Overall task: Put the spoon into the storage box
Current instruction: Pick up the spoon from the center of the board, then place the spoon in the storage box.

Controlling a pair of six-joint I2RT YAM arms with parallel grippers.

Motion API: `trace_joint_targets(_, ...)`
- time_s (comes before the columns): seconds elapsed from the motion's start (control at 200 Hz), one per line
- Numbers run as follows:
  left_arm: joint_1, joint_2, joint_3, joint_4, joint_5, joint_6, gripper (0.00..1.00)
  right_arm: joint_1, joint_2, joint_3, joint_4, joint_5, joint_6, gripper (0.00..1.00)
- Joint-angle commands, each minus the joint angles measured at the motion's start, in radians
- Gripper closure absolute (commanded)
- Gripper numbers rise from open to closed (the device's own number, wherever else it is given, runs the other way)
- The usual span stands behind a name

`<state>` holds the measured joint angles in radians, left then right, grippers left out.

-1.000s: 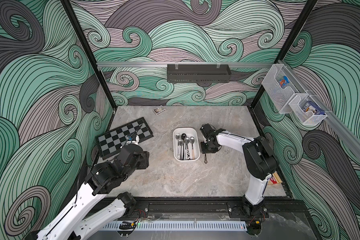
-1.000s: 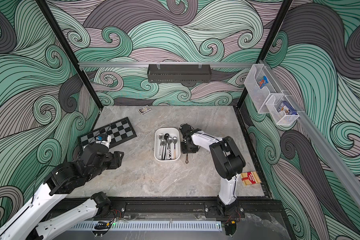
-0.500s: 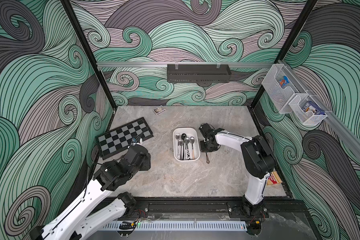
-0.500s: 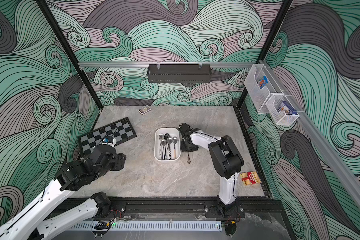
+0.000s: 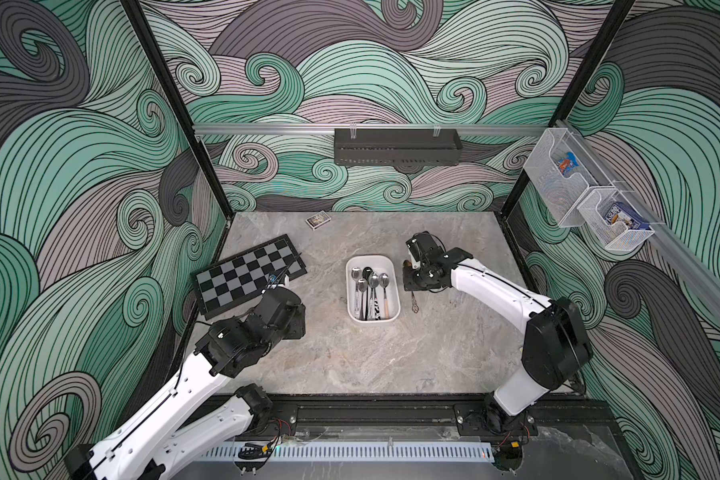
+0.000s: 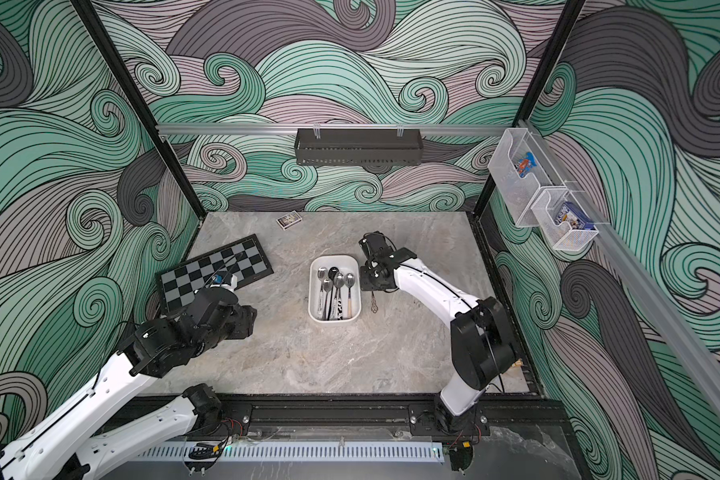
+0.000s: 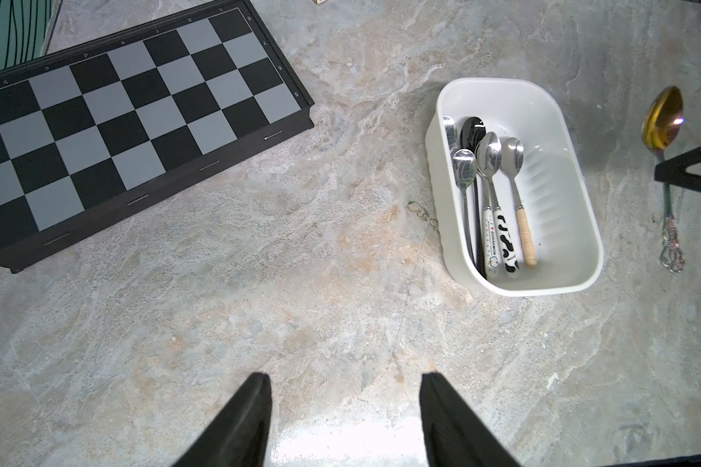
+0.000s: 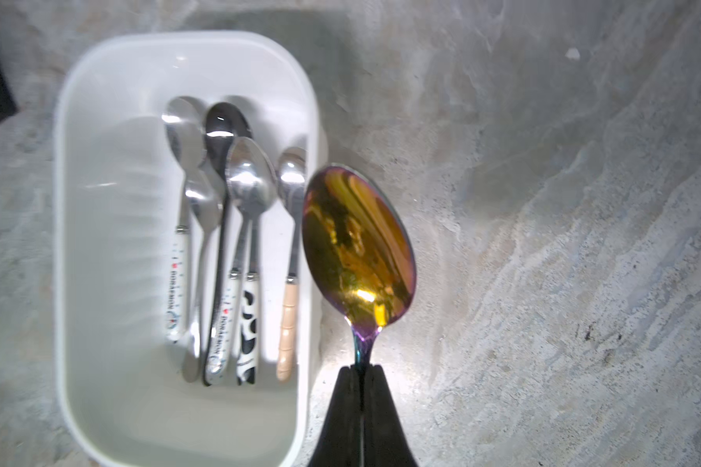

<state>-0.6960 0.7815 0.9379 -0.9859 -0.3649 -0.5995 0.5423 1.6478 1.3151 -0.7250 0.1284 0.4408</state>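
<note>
Storage box (image 7: 555,210) holds spoons (image 7: 488,155) (mixed handles).

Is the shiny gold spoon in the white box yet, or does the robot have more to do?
Not yet. Done: other spoons already lie in the storage box. In hand: the right hand is shut on the gold spoon, at its neck, beside the box. Left: lift it over the rim and let go inside. The left hand is open and empty.

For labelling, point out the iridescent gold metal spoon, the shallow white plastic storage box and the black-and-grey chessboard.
iridescent gold metal spoon (image 8: 357,246): right wrist view, middle of its bowl.
shallow white plastic storage box (image 7: 555,210): left wrist view, bare inner floor.
black-and-grey chessboard (image 5: 248,273): a top view, board's centre.
</note>
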Motion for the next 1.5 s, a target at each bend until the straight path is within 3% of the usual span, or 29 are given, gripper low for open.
trace_joint_targets(0.0,0.006,-0.01,-0.005,0.01,0.002,-0.01,0.38,0.048,-0.003,0.082,-0.06,-0.023,0.014,1.0)
trace_joint_targets(0.405,0.007,-0.024,-0.008,0.006,-0.007,-0.013,0.38,0.103,0.256,0.288,-0.073,-0.058,0.09,1.0)
trace_joint_targets(0.765,0.008,-0.038,-0.011,0.004,-0.01,-0.014,0.38,0.124,0.392,0.318,-0.068,-0.017,0.11,0.99)
trace_joint_targets(0.82,0.007,-0.035,-0.013,0.004,-0.01,-0.016,0.38,0.125,0.395,0.316,-0.068,-0.012,0.109,0.93)
trace_joint_targets(0.936,0.007,-0.03,-0.013,0.002,-0.008,-0.02,0.38,0.13,0.394,0.314,-0.064,-0.015,0.101,0.71)
trace_joint_targets(1.036,0.007,-0.033,-0.016,0.004,-0.007,-0.023,0.38,0.139,0.362,0.307,-0.064,-0.005,0.085,0.63)
trace_joint_targets(1.311,0.01,0.003,-0.057,0.112,-0.062,-0.037,0.31,0.152,0.065,0.17,-0.02,0.045,-0.009,0.57)
trace_joint_targets(1.491,0.01,0.009,-0.166,0.41,-0.17,0.06,0.08,0.142,-0.254,-0.062,0.1,0.175,-0.1,0.46)
